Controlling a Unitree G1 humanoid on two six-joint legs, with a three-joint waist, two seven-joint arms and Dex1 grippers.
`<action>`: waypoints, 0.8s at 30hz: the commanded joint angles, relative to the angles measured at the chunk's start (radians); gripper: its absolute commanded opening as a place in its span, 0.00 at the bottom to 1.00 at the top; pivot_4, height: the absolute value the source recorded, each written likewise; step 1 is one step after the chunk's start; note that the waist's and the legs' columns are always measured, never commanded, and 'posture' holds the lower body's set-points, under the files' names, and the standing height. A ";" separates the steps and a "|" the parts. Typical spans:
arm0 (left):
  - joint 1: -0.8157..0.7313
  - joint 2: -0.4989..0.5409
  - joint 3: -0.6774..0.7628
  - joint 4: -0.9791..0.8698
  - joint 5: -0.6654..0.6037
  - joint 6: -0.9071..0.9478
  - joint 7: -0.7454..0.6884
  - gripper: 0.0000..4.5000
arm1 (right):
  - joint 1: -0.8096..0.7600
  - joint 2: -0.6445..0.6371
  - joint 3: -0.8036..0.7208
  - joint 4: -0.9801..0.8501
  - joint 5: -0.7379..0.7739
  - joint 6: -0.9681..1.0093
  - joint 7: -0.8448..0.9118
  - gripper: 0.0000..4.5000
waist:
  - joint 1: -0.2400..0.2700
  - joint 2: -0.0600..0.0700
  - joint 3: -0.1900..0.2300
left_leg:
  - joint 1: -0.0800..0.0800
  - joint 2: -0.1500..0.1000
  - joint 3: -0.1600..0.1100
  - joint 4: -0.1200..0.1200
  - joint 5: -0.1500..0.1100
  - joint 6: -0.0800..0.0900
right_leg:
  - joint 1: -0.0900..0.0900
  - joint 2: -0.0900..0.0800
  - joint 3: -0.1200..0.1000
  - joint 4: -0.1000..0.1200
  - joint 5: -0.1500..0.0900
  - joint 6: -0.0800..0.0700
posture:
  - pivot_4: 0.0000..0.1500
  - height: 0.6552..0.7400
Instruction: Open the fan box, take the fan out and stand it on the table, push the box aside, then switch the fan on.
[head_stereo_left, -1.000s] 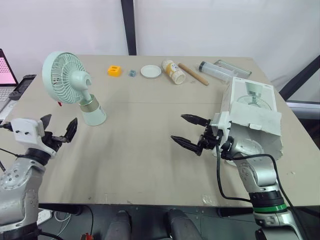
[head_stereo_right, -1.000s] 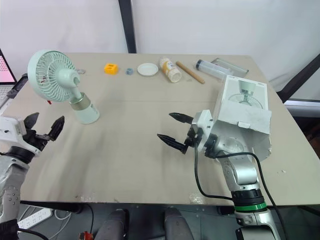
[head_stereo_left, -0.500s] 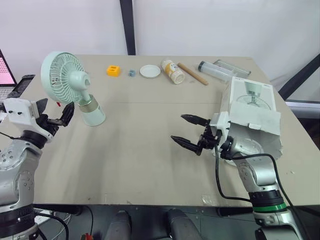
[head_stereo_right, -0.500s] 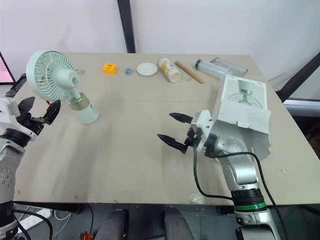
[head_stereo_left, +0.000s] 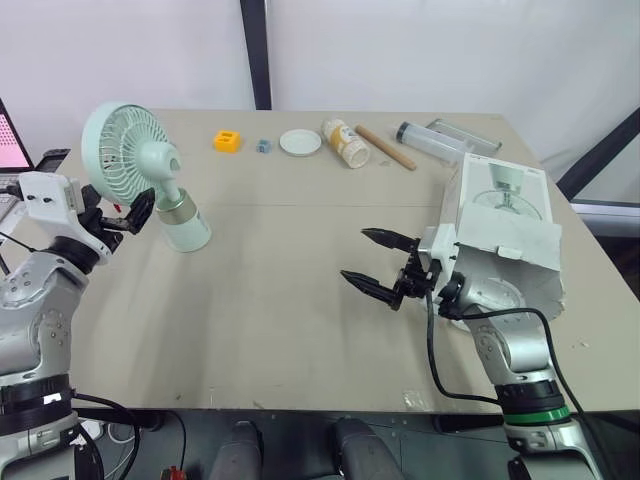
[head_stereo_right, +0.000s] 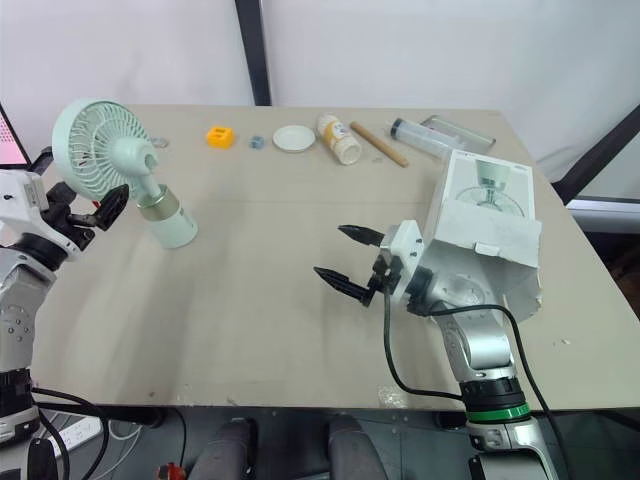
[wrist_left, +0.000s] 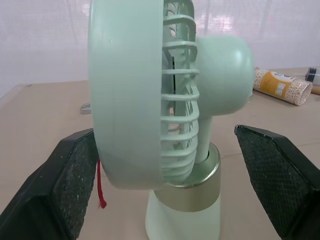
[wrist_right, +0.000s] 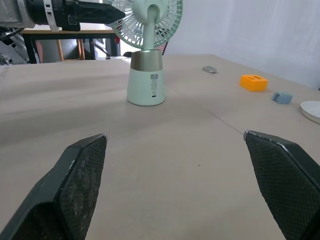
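While fan (head_stereo_left: 140, 170) stands upright at table (head_stereo_left: 270, 300) left, left gripper (head_stereo_left: 122, 205) gapes wide, fingers flanking its head. Right gripper (head_stereo_left: 356, 254) spread open mid-table, box (head_stereo_left: 505, 225) right behind it.

No text, brand, no. or sign was legible anywhere. The fan (wrist_right: 146, 55) carried a small label (wrist_right: 153, 83) on the front of its pale base; the dark print lines were too fine to read. The box (head_stereo_left: 505, 235) showed a printed pic of a fan on its top face, w/ no readable wording beside it. The bottle (head_stereo_left: 346, 143), lying on its side near the far edge of the table (head_stereo_left: 300, 300), had a yellow-orange label w/ print too small to make out. A laptop screen (head_stereo_left: 8, 140) at the left edge glowed pink, w/ nothing readable on it.
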 joint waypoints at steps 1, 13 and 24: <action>-0.032 0.026 0.001 0.015 0.018 -0.021 -0.013 1.00 | -0.004 0.000 -0.004 -0.031 0.001 -0.018 -0.006 1.00 | 0.000 0.000 0.000 | 0.000 0.000 0.000 0.000 0.000 0.000 | 0.000 0.000 0.000 0.000 0.000 0.000 | 1.00 1.00; -0.080 0.016 0.011 0.076 0.003 -0.018 -0.024 1.00 | 0.010 0.002 -0.013 -0.044 0.010 -0.024 -0.022 1.00 | 0.001 0.000 0.000 | 0.000 0.000 0.000 0.000 0.000 0.000 | 0.000 0.000 0.000 0.000 0.000 0.000 | 1.00 1.00; -0.074 0.016 0.019 0.081 -0.019 -0.010 -0.047 1.00 | 0.028 -0.001 -0.007 -0.062 0.009 -0.021 -0.024 1.00 | 0.001 -0.001 0.000 | 0.000 0.000 0.000 0.000 0.000 0.000 | 0.000 0.000 0.000 0.000 0.000 0.000 | 1.00 1.00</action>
